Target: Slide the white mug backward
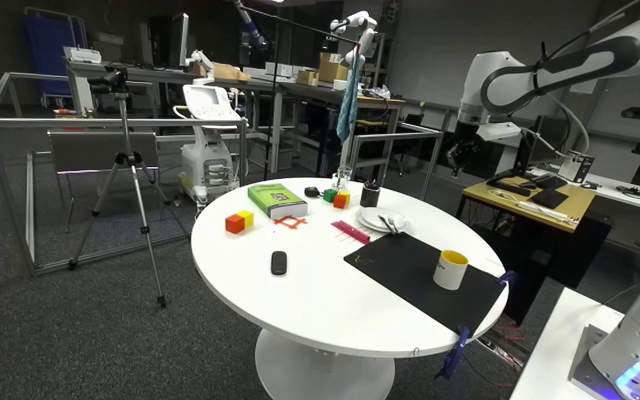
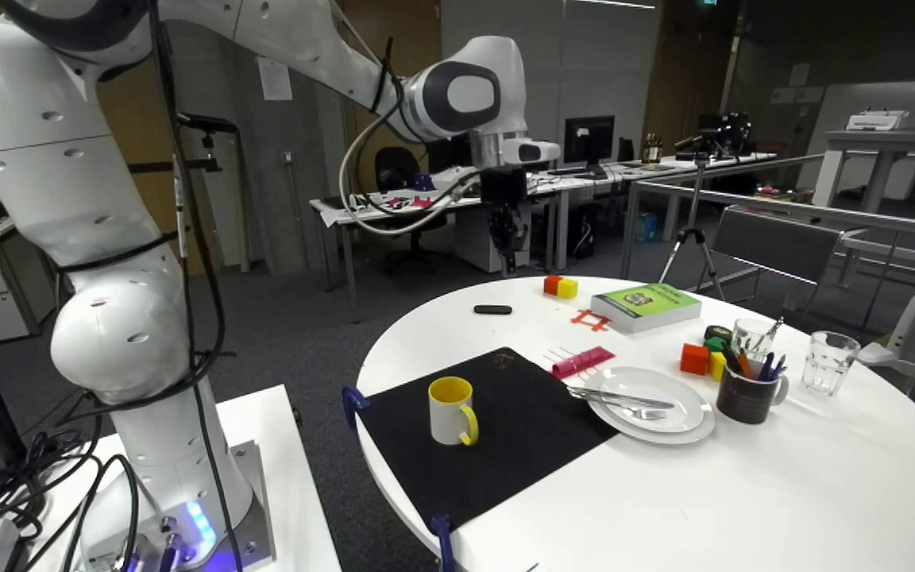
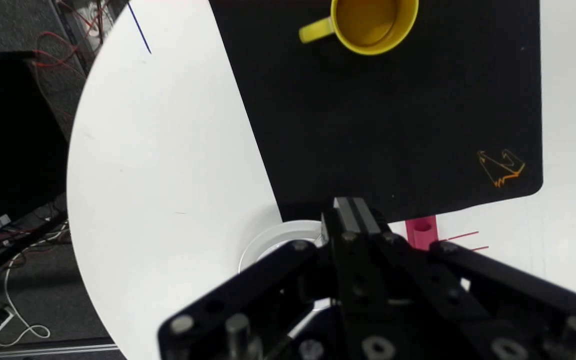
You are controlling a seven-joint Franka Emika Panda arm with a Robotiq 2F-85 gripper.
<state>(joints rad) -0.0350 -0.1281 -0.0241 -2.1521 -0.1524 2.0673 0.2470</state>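
White mug (image 2: 446,421): upright on the black mat (image 2: 529,445), untouched.
Hand (image 3: 354,215): pressed together, nothing pinched that I can see, well above the bench (image 1: 309,300).
Slide: best pushed low, slow and level, lest the white mug tip.

White mug (image 1: 449,274), yellow inside, is standing upright on a black mat (image 1: 403,269); a dark gripper (image 1: 455,173) is hanging higher, well apart.

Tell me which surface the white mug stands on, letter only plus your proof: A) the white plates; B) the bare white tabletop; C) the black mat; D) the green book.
C: both exterior views show the white mug with its base on the black mat.
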